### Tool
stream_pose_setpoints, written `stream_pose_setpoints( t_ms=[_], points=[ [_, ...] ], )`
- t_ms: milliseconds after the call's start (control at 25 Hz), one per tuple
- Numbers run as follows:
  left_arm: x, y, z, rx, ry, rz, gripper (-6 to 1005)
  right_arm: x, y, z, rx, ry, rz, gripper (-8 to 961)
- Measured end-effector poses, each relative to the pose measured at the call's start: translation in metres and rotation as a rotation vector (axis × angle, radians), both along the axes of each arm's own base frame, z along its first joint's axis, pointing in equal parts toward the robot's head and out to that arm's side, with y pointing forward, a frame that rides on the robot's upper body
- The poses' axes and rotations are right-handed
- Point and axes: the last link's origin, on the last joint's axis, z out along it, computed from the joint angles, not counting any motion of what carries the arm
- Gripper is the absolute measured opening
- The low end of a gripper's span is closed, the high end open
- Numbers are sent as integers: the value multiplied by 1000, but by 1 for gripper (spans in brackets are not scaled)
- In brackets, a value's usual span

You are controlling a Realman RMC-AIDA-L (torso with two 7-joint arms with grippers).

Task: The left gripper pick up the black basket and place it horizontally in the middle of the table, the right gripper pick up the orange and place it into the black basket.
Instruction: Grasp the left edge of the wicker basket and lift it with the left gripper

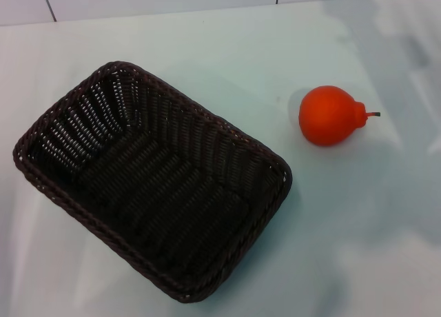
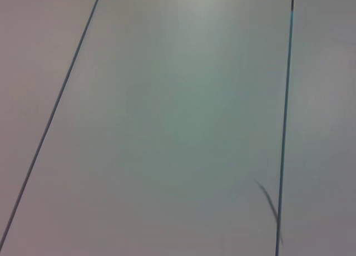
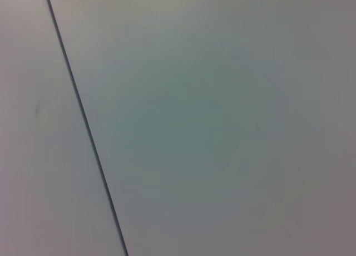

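Note:
The black basket (image 1: 151,182) is a large dark woven wicker basket. It lies empty on the table (image 1: 358,234), turned at an angle, at the left and centre of the head view. The orange (image 1: 332,115) is an orange-red round fruit with a bump and a short dark stem pointing right. It rests on the table to the right of the basket and farther back, apart from it. Neither gripper shows in any view. Both wrist views show only plain pale panels with thin dark seams.
The table's far edge meets a pale tiled wall (image 1: 158,0) at the top of the head view. Soft shadows fall on the table at the upper right (image 1: 406,41).

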Motion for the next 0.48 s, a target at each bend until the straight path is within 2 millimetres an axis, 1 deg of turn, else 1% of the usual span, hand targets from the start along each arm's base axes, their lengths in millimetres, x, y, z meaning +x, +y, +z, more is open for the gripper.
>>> stream_pose_setpoints(
  t_ms=[280, 480],
  points=[
    [-3, -7, -2, 3, -15, 21, 783, -5, 3, 1, 3, 7, 19, 527],
    [-2, -8, -3, -3, -13, 15, 782, -6, 3, 0, 0, 11, 18, 532]
  ],
)
